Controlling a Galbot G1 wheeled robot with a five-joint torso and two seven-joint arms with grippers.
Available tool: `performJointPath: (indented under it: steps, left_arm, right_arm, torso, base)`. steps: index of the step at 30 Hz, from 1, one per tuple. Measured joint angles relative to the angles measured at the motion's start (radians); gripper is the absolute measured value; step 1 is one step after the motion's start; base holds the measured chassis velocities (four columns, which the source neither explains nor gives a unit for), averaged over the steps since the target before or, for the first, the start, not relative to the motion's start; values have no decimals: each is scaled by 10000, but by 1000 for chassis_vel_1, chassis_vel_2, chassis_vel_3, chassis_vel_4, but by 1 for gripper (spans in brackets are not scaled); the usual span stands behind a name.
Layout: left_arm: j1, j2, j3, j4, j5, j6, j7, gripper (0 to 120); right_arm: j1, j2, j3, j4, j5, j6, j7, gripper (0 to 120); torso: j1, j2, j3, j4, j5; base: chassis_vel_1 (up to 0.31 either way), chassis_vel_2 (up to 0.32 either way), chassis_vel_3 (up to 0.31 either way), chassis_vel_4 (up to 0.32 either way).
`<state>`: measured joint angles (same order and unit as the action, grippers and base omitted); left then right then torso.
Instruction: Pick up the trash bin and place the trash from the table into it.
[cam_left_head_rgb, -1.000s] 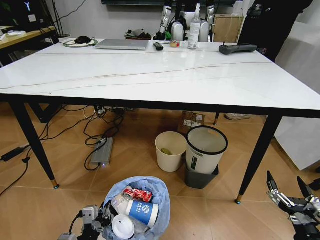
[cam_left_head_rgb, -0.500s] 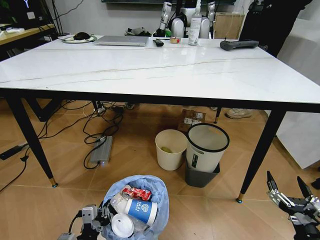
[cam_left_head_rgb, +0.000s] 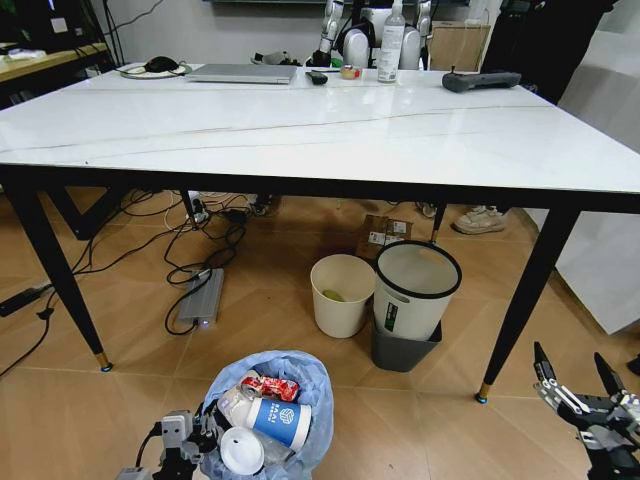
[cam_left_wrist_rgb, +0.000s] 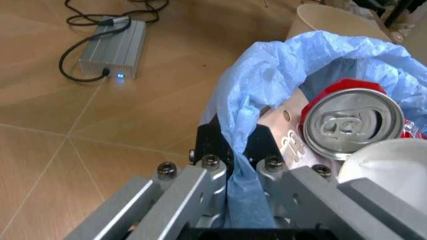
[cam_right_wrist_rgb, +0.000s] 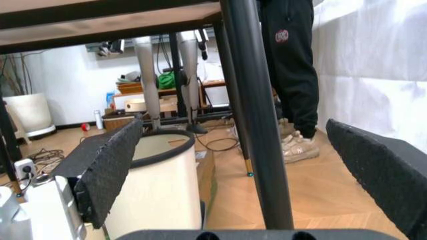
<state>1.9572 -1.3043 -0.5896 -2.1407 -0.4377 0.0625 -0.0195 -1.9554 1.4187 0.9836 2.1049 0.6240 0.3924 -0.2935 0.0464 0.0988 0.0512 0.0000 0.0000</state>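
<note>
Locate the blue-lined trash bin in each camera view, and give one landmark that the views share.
Head view: the trash bin sits at bottom centre off the floor, its rim clamped by the left gripper.
Left wrist view: its blue bag spans the middle and one side, pinched between the fingers.
Right wrist view: not in it.
Shared landmark: the white bin with black rim, also in the right wrist view.

Trash bin (cam_left_head_rgb: 268, 412) btm cut by head view's lower edge; its body hidden under blue bag. Left gripper (cam_left_head_rgb: 190, 440) partly cut off too. Small items at table (cam_left_head_rgb: 330, 130) far edge too small to ID.
</note>
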Motion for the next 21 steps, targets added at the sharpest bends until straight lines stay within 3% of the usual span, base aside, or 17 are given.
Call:
performJointPath:
  steps: [6, 21]
  left_arm:
    - [-27, -12, -12, 103, 98, -155, -54, 0]
    - [-175, 51, -94, 325, 2, 119, -61, 0]
  right_arm:
    - [0, 0, 0, 0, 0, 0, 0, 100]
    - [0, 0, 0, 0, 0, 0, 0, 100]
  torso:
    - [-12, -263, -250, 0, 0]
    - [-10, -285, -278, 0, 1]
  base:
    - [0, 0, 0, 0]
    - [0, 0, 0, 0]
